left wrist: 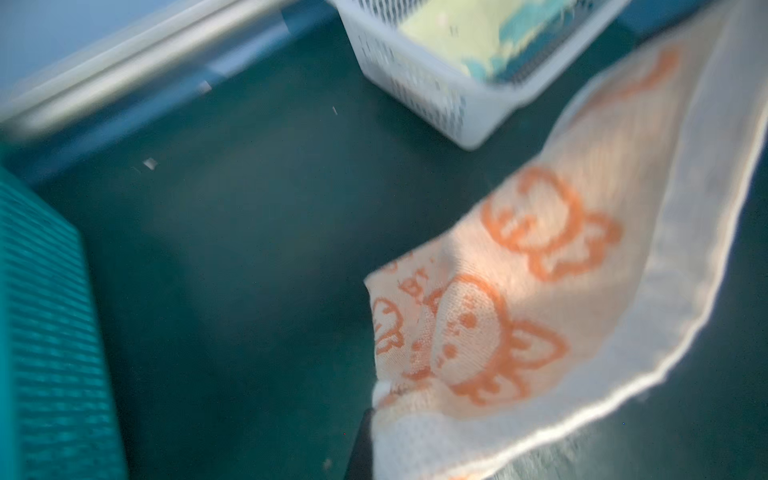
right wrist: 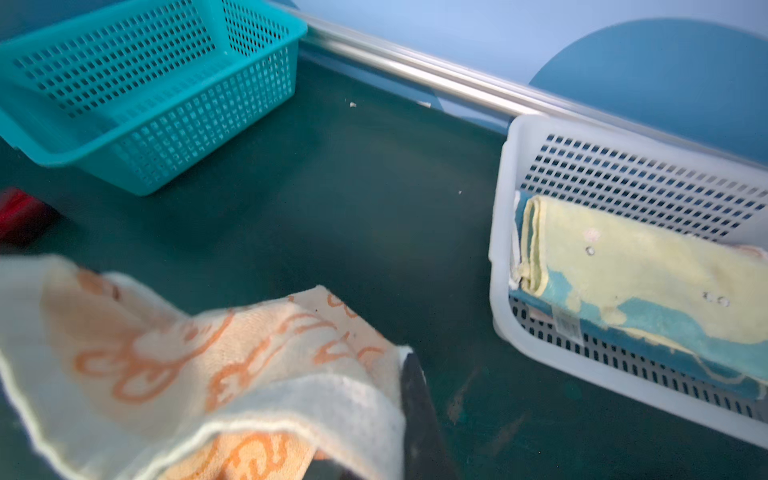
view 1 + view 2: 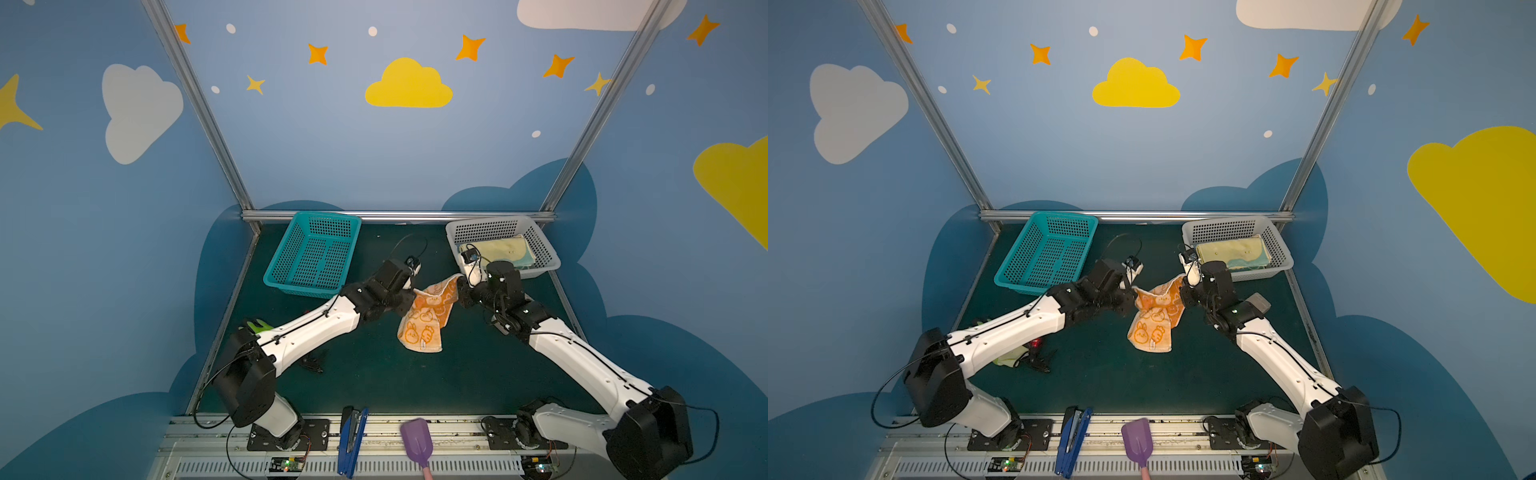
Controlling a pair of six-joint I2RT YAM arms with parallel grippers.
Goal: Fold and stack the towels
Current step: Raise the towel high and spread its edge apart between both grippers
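Towel (image 3: 424, 320), orange with cream rabbits, hangs between the two arms over the middle of the surface (image 3: 374, 382); the left gripper (image 3: 412, 296) is clamped on its upper left corner and the right gripper (image 3: 460, 291) on its upper right corner, and each wrist view shows cloth pinched beside a dark finger; the held edge runs from left to right, a little higher on the right and slack in the middle, and the rest drops toward the near side, where the lower hem seems to touch the surface; I judge that the coming fold depends on both grippers carrying this edge together, as neither arm is nearer than the other; the white basket (image 3: 478, 235) stands just behind the right gripper, with the folded towels (image 3: 505, 249) inside, pale yellow over blue, and the right wrist could catch its rim; the teal basket (image 3: 291, 249) behind the left arm looks empty; a green glove (image 3: 257, 326) lies under the left arm, well apart.
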